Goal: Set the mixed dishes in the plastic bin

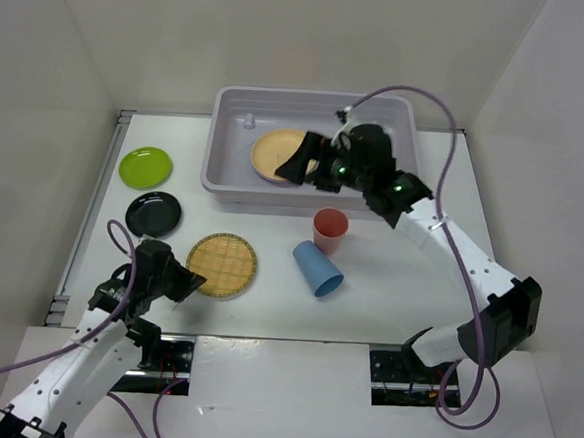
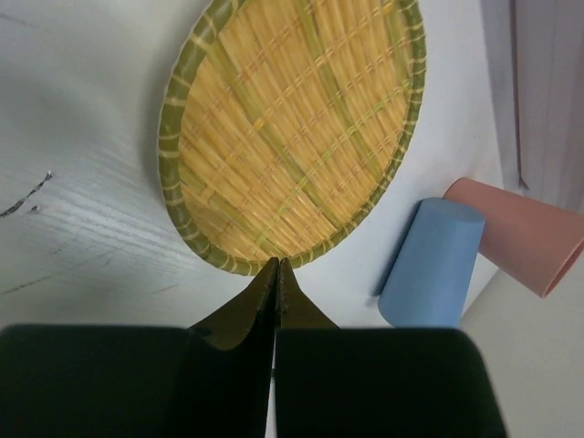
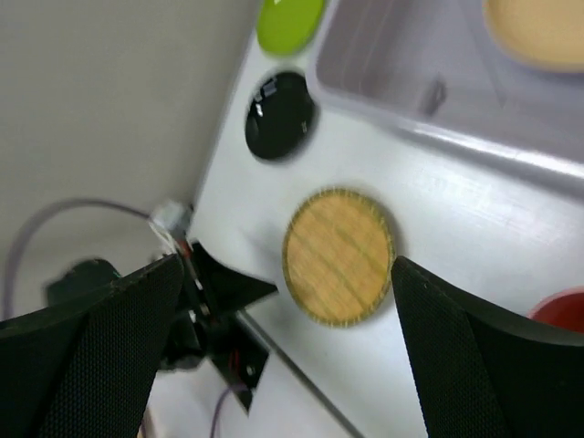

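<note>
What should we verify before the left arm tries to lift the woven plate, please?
1. Left gripper shut at the near rim of the woven plate: ok.
2. Rim actually pinched: not ok.
3. Right gripper open and empty: ok.
4. Space above the plastic bin free: not ok, the right gripper hangs over it.
5. Room in the bin beside the orange-yellow plate: ok.
6. Blue cup, lying on its side, apart from the woven plate: ok.

The left arm [image 1: 71, 364] and right arm [image 1: 460, 256] share white links, black joints, purple cables [image 1: 411, 87] and black fingers [image 3: 91, 347].
</note>
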